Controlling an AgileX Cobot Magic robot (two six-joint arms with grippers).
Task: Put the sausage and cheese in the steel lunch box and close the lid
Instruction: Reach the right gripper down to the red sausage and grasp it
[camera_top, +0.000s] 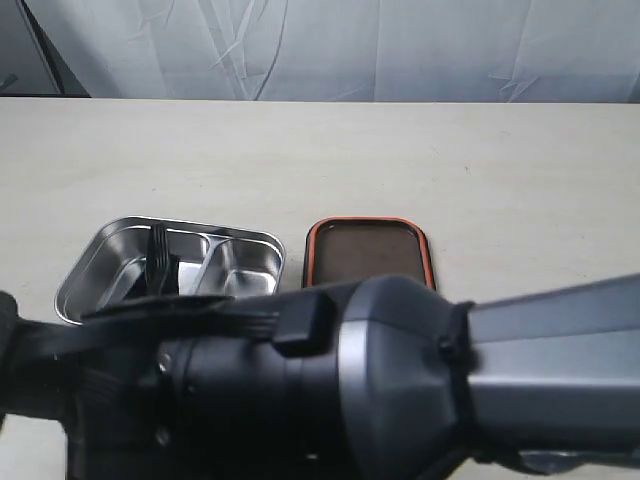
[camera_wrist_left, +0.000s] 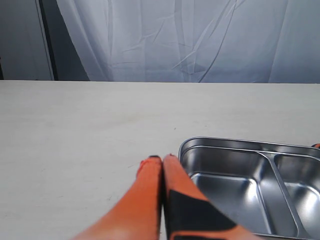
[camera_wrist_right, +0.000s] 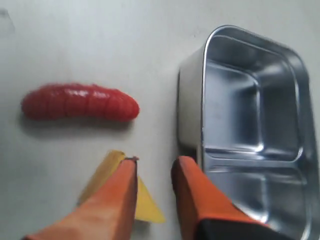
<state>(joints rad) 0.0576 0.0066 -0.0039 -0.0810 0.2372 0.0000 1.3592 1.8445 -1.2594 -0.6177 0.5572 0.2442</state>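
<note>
The dark-red ridged sausage (camera_wrist_right: 80, 102) lies on the pale table beside the steel lunch box (camera_wrist_right: 192, 100). Nearer the camera is the yellow cheese (camera_wrist_right: 148, 206) wedge, partly under one orange finger of my right gripper (camera_wrist_right: 157, 162). Its jaws stand apart: one finger covers the wedge, the other is next to the box wall, and table shows between them. My left gripper (camera_wrist_left: 162, 159) is shut and empty, just off a corner of the lunch box (camera_wrist_left: 225, 160). The box (camera_top: 90, 260) looks empty. The dark lid (camera_top: 368, 250) with its orange rim lies flat to the right of it.
The right arm's dark body (camera_top: 400, 390) fills the foreground of the exterior view and hides the sausage and cheese there. A pale curtain (camera_top: 350, 50) hangs behind the table's far edge.
</note>
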